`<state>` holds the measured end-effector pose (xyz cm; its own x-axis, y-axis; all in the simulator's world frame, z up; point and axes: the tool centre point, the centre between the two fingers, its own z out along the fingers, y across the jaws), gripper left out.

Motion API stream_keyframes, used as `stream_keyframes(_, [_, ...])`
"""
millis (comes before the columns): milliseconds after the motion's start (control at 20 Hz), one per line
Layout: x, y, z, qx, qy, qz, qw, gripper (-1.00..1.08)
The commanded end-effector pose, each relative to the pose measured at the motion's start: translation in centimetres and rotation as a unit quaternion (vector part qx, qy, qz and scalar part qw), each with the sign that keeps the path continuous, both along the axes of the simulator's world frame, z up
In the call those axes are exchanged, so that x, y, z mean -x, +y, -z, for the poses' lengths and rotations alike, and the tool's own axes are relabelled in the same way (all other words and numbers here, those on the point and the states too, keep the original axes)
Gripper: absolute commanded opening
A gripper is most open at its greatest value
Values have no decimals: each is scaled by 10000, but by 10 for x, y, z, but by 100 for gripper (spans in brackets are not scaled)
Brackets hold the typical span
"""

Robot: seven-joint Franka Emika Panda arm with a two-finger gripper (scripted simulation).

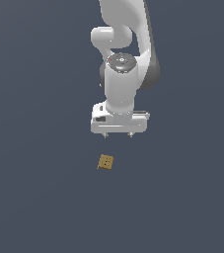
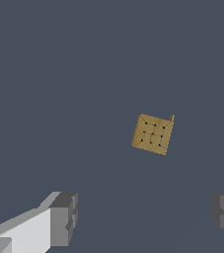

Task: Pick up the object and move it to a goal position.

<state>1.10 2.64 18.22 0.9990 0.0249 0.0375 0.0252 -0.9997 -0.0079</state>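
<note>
Tool (image 1: 117,135) hangs w/ fingers spread wide, nothing between them. The object (image 1: 105,162) lies flat on the dark table (image 1: 34,197), well clear of the tool: below it and a bit toward the exterior view's left. No contact yet. Block is squarish, so no real long axis; its edges sit skewed vs. the finger line in the wrist view. Prob needs a descent plus slight wrist twist.

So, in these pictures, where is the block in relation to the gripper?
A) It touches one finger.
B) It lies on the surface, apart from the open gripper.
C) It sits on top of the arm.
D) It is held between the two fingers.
B: the block lies alone on the surface, and in the wrist view the fingers of the gripper stand wide apart, away from it.
</note>
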Motion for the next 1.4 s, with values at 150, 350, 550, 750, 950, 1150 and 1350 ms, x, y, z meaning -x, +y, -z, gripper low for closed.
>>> stream_keyframes(150, [-1,0,-3,-10,-32,23,10000,100])
stream_keyframes(350, [-6,1,-11,-44,-139,95,9998,100])
stream_keyframes(550, [-6,2,-12,-49,-153,103,9998,100])
stream_keyframes(750, [-9,-1,-7,-48,-136,160,9998,100])
stream_keyframes(950, [-15,-7,6,-46,-100,282,9995,100])
stream_keyframes(1150, [-23,-16,26,-40,-44,469,9989,100])
stream_keyframes(1350, [-32,-28,55,-27,31,722,9974,100])
